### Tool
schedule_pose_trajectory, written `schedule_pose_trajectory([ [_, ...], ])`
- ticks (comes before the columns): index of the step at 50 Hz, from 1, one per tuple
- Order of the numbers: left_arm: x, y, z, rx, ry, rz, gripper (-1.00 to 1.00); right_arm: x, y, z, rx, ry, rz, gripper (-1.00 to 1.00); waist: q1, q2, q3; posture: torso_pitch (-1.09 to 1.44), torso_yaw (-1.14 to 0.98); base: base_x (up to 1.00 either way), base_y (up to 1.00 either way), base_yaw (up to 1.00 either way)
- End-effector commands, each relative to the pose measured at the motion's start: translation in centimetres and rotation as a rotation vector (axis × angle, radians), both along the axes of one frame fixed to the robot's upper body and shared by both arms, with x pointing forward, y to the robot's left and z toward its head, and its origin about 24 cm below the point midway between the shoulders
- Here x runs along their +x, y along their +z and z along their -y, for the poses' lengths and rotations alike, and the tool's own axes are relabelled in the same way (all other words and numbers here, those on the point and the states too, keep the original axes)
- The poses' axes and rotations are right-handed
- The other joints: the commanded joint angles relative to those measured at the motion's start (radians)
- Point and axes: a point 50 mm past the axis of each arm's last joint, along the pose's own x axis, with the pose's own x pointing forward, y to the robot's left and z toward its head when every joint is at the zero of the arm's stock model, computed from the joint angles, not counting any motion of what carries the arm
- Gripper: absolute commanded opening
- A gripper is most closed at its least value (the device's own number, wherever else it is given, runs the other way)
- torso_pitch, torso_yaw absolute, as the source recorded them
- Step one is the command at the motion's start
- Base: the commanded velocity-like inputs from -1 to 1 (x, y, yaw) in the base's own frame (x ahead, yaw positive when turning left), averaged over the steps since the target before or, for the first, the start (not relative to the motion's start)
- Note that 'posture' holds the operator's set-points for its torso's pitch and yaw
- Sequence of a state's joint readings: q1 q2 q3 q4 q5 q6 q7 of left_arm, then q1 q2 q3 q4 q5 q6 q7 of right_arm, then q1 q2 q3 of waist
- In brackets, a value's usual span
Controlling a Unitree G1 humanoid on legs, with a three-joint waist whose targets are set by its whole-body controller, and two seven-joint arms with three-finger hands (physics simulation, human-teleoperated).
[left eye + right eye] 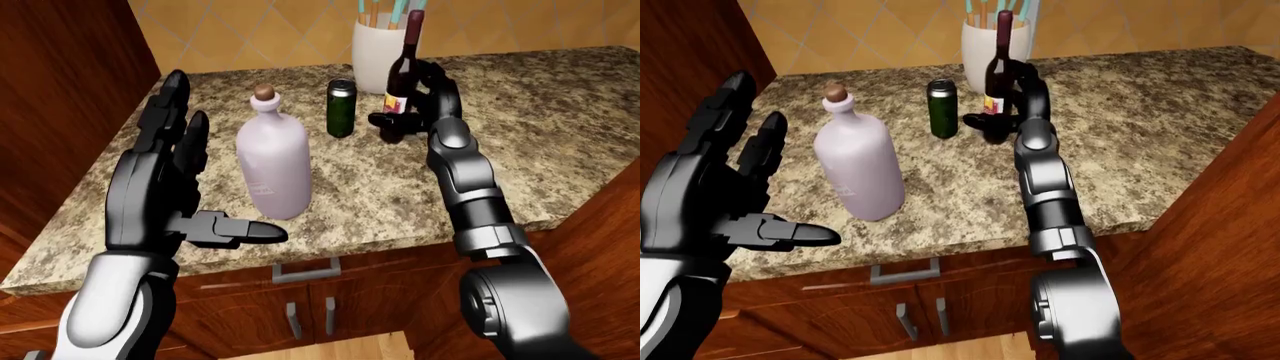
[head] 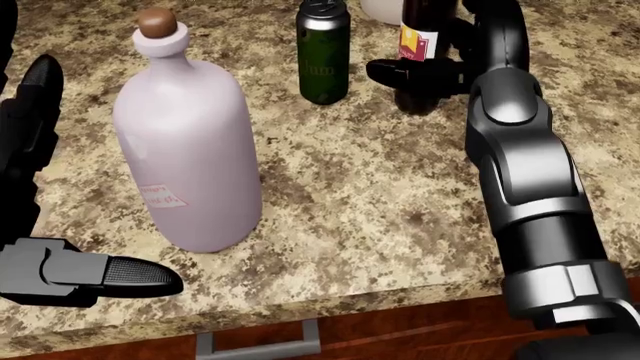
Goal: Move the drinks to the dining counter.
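Observation:
Three drinks stand on the speckled stone counter [image 1: 560, 135]. A tall pale lilac bottle [image 1: 275, 161] with a cork is nearest, a green can [image 1: 341, 109] stands beyond it, and a dark wine bottle [image 1: 400, 79] with a yellow-and-red label is to the can's right. My left hand [image 1: 200, 176] is spread open just left of the lilac bottle and does not touch it. My right hand [image 1: 410, 105] stands about the wine bottle's lower body. Its thumb [image 2: 395, 73] lies straight across the near side and its fingers are on the far right side. The wine bottle rests upright on the counter.
A white utensil holder [image 1: 375, 45] stands right behind the wine bottle against the tiled wall. A tall wooden cabinet side [image 1: 60, 90] borders the counter on the left. Below the counter's near edge are a drawer handle [image 1: 305, 270] and cabinet doors.

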State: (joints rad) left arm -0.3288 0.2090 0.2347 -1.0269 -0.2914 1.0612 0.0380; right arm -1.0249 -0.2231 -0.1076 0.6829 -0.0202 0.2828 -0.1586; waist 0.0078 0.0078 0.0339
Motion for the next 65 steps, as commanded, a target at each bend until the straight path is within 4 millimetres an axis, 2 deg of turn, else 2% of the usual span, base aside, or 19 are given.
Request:
schedule_pose_trajectory([
  [1, -0.4, 0.9, 0.0, 0.005, 0.001, 0.071, 1.00, 0.0, 2.6, -0.3, -0.009, 0.013, 0.106, 0.42, 0.000, 0.001, -0.024, 0.00, 0.00, 0.00, 0.00, 0.00],
  [10, -0.5, 0.8, 0.0, 0.005, 0.002, 0.071, 1.00, 0.5, 1.6, -0.5, -0.028, 0.008, 0.081, 0.22, -0.001, 0.002, -0.027, 0.00, 0.00, 0.00, 0.00, 0.00],
  [20, -0.6, 0.7, -0.2, 0.004, 0.002, 0.071, 1.00, 1.1, 0.3, 0.0, -0.049, -0.038, 0.038, -0.16, 0.000, 0.002, -0.027, 0.00, 0.00, 0.00, 0.00, 0.00],
  [25, -0.7, 0.8, -0.2, 0.004, 0.002, 0.073, 1.00, 1.1, -0.1, 0.4, -0.049, -0.060, 0.025, -0.53, 0.002, 0.001, -0.029, 0.00, 0.00, 0.00, 0.00, 0.00],
  [27, -0.7, 0.9, -0.2, 0.004, 0.002, 0.073, 1.00, 1.1, -0.2, 0.6, -0.051, -0.065, 0.023, -0.58, 0.003, 0.000, -0.029, 0.00, 0.00, 0.00, 0.00, 0.00],
  [28, -0.7, 0.8, -0.2, 0.004, 0.001, 0.073, 1.00, 1.1, -0.2, 0.7, -0.050, -0.067, 0.024, -0.62, 0.003, 0.000, -0.029, 0.00, 0.00, 0.00, 0.00, 0.00],
  [31, -0.7, 0.9, -0.2, 0.004, 0.001, 0.075, 1.00, 0.9, 0.1, 1.0, -0.047, -0.073, 0.029, -0.92, 0.005, -0.001, -0.030, 0.00, 0.00, 0.00, 0.00, 0.00],
  [33, -0.7, 0.9, -0.2, 0.004, 0.001, 0.075, 1.00, 0.7, 0.4, 1.3, -0.042, -0.076, 0.034, -1.00, 0.007, -0.002, -0.030, 0.00, 0.00, 0.00, 0.00, 0.00],
  [38, -0.7, 1.0, -0.1, 0.005, -0.001, 0.078, 1.00, -0.2, 1.5, 1.8, -0.027, -0.065, 0.051, -1.00, 0.011, -0.006, -0.028, 0.00, 0.00, 0.00, 0.00, 0.00],
  [47, -0.8, 1.4, -0.2, 0.009, 0.002, 0.085, 1.00, -3.4, 4.1, 2.5, 0.008, -0.030, 0.092, -1.00, 0.016, -0.009, -0.017, 0.00, 0.00, 0.00, 0.00, 0.00],
  [65, -0.7, 1.5, 0.5, 0.024, -0.007, 0.087, 1.00, -6.8, 6.2, 2.2, 0.007, 0.010, 0.137, -1.00, 0.013, -0.004, -0.006, 0.00, 0.00, 0.00, 0.00, 0.00],
])
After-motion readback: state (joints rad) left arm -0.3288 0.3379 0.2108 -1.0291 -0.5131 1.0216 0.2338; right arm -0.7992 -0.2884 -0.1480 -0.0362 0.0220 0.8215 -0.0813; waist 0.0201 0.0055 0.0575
